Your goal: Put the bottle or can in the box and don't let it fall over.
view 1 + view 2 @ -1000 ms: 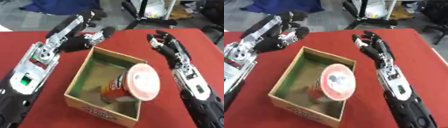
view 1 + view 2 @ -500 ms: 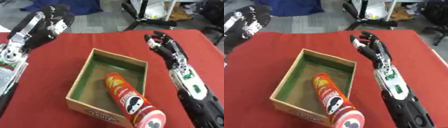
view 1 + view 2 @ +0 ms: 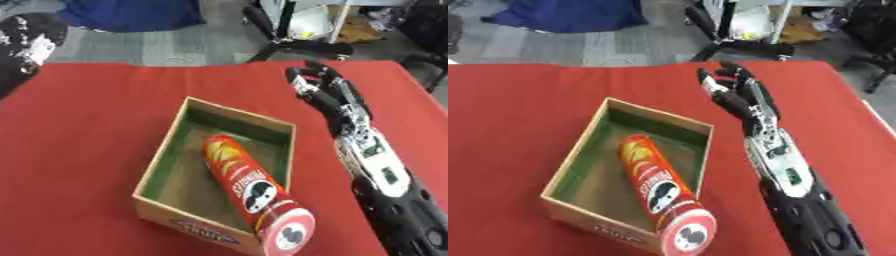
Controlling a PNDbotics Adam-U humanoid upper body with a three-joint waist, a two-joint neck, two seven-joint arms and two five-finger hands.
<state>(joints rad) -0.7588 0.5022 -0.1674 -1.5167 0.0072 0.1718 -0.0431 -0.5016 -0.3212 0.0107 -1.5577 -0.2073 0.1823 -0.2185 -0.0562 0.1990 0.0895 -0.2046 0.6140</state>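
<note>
Withdrawn left hand (image 3: 31,42) unreadable; cylindrical can (image 3: 254,190) leans in cardboard box (image 3: 166,165); right hand (image 3: 732,92) splayed.

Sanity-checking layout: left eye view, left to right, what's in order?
Left hand at the upper left edge → box → can lying tilted over the box's near wall → right hand, open.
</note>
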